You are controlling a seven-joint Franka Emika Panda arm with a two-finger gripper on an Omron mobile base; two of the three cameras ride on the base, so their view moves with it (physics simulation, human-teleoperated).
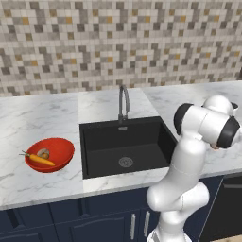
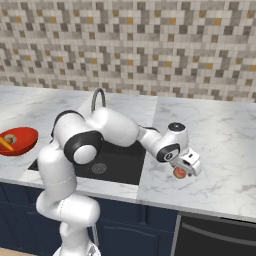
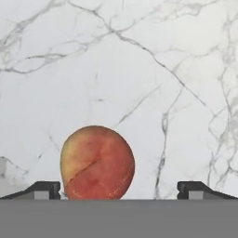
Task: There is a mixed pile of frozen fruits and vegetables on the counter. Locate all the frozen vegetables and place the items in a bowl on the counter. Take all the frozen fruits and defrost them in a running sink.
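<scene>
A round reddish-pink fruit [image 3: 97, 162] lies on the white marble counter [image 2: 220, 145] to the right of the black sink [image 1: 125, 142]. My gripper [image 3: 121, 190] hangs open just over it, one fingertip on each side, the fruit nearer the left fingertip [image 3: 44, 189] in the hand view. In the right base view the gripper [image 2: 181, 171] points down onto the fruit [image 2: 178, 174]. Left of the sink stands the red bowl [image 1: 61, 147], holding the orange carrot [image 1: 40, 159] and a beige lump [image 1: 43, 152]. The greenish fruit is out of view.
The curved grey tap [image 1: 123, 101] rises behind the sink; no water is visible. A mosaic tile wall [image 1: 118, 42] backs the counter. Dark blue cabinets [image 1: 71, 217] run below, with a dark appliance front [image 2: 215, 235] at the right.
</scene>
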